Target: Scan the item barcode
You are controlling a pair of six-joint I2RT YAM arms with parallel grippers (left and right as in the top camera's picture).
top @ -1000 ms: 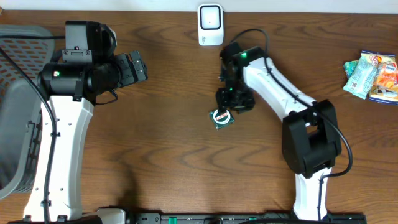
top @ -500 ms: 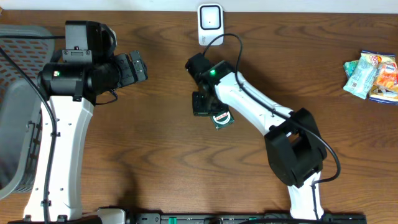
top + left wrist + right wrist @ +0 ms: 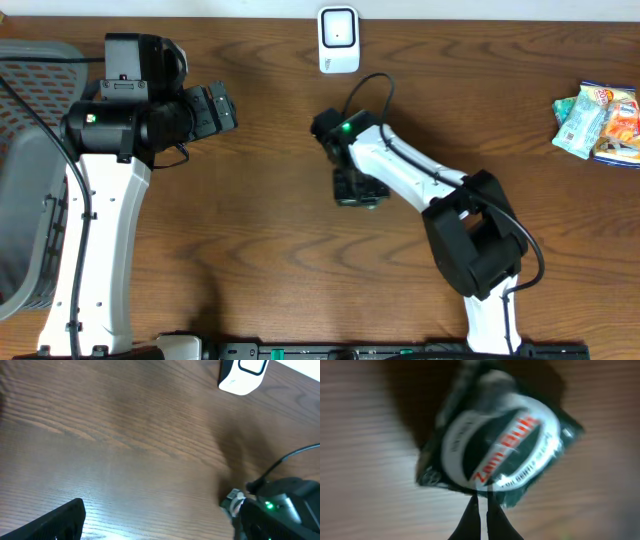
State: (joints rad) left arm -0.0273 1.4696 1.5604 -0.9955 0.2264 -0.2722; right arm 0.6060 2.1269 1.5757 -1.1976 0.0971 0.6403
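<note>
Mid-table (image 3: 260,260): right gripper (image 3: 481,510) pinched shut, tips at near edge of dark packet (image 3: 500,450), round white label with red lettering facing up. Can't tell whether the edge is actually nipped. Packet on the wood, hidden under the wrist from overhead. Further back, left: left gripper (image 3: 218,108) spread wide, empty, above table. Grey basket (image 3: 30,150) at left edge. Far right: loose snack bags (image 3: 598,122). Far edge, centre: white scanner (image 3: 338,40).
</note>
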